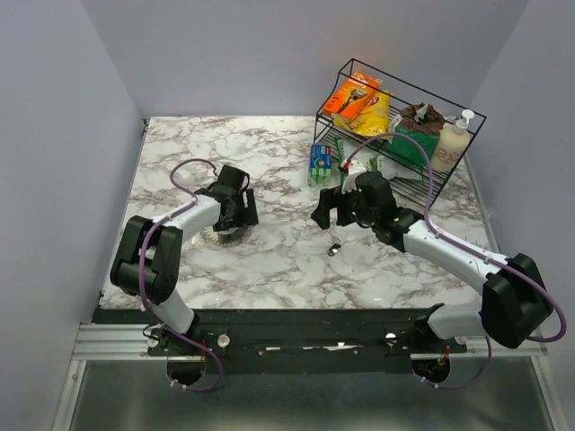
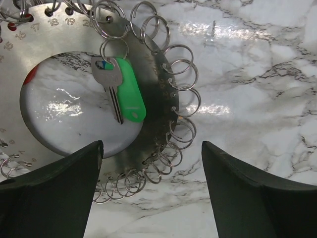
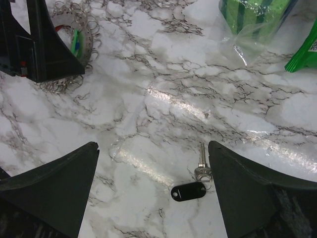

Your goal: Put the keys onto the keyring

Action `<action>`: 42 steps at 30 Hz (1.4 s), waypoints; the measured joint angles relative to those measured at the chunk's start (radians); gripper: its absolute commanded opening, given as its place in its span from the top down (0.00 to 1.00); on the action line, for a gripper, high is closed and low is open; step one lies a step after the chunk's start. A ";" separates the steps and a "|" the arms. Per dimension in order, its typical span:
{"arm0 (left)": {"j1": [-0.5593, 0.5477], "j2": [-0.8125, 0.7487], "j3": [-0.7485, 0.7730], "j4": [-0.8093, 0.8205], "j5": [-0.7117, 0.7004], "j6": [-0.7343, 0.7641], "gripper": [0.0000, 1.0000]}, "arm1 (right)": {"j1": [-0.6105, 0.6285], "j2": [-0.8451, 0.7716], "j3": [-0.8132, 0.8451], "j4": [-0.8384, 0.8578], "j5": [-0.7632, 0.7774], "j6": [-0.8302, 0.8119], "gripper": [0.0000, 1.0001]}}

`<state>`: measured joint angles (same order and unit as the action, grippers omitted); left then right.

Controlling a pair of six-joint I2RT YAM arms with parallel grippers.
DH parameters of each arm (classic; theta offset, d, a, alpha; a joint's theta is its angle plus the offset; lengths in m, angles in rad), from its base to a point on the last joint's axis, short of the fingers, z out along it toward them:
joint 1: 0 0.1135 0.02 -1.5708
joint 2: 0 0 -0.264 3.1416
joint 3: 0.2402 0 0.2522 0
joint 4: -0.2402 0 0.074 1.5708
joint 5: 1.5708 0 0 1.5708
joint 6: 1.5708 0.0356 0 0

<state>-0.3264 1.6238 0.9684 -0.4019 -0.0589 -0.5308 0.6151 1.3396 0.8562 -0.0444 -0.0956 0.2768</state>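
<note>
The keyring (image 2: pixel 159 94) is a flat silver numbered disc with a large hole, edged with several small split rings. It lies left of centre on the marble (image 1: pixel 218 237). One silver key with a green tag (image 2: pixel 130 94) hangs from a split ring over the hole. My left gripper (image 2: pixel 152 146) hovers open just above the disc's edge, holding nothing. A loose silver key with a black tag (image 3: pixel 190 191) lies on the marble (image 1: pixel 334 249). It is close to the right finger (image 3: pixel 247 188) of my open right gripper (image 3: pixel 153 146), which is empty.
A black wire rack (image 1: pixel 467 112) at the back right holds snack packets and a soap bottle. A blue-green packet (image 1: pixel 320 162) stands in front of it, and a green bag (image 3: pixel 252 15) lies beyond the right gripper. Grey walls close in the table.
</note>
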 measured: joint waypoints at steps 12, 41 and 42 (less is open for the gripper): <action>-0.013 0.040 -0.001 0.013 -0.015 0.006 0.16 | 0.000 0.000 -0.018 -0.010 0.001 -0.001 0.00; -0.157 0.053 -0.011 0.173 0.201 -0.044 0.15 | 0.000 0.014 -0.024 -0.010 -0.042 -0.012 0.00; -0.151 0.044 0.002 0.138 0.201 -0.037 0.14 | 0.000 0.015 -0.024 -0.010 -0.047 -0.014 0.00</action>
<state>-0.4770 1.6680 0.9707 -0.2634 0.1421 -0.5682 0.6151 1.3544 0.8322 -0.0544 -0.1429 0.2630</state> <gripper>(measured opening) 0.842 0.998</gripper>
